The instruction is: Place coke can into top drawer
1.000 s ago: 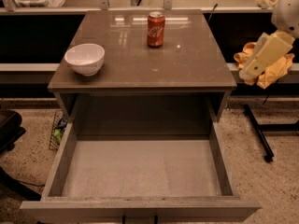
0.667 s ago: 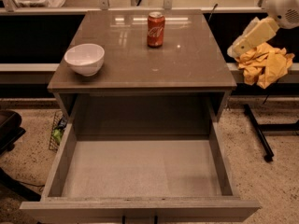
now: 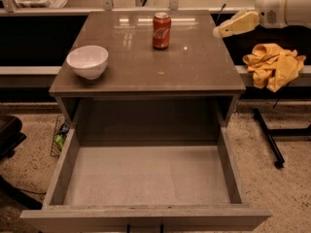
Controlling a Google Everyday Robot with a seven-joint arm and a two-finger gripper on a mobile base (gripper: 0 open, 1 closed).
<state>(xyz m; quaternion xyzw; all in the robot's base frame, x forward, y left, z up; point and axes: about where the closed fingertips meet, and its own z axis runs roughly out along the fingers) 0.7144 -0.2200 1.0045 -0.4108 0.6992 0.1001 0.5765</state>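
The coke can (image 3: 161, 30), red with white script and a silver top, stands upright at the back middle of the brown cabinet top (image 3: 189, 69). The top drawer (image 3: 146, 211) is pulled fully open below it; its grey wood-grain walls and pale grey floor hold nothing. My gripper (image 3: 222, 31), cream-coloured on a white arm, reaches in from the upper right. It hangs well above the right rear edge of the cabinet top, to the right of the can and apart from it.
A white bowl (image 3: 88, 61) sits at the left of the cabinet top. A yellow cloth (image 3: 273, 64) lies on a ledge to the right. A black stand leg (image 3: 269, 139) runs along the speckled floor at right. A dark chair edge (image 3: 7, 135) is at the left.
The gripper has moved back and to the left, from beside the yellow cloth to the right rear edge of the cabinet top. The can, bowl and drawer have not moved.
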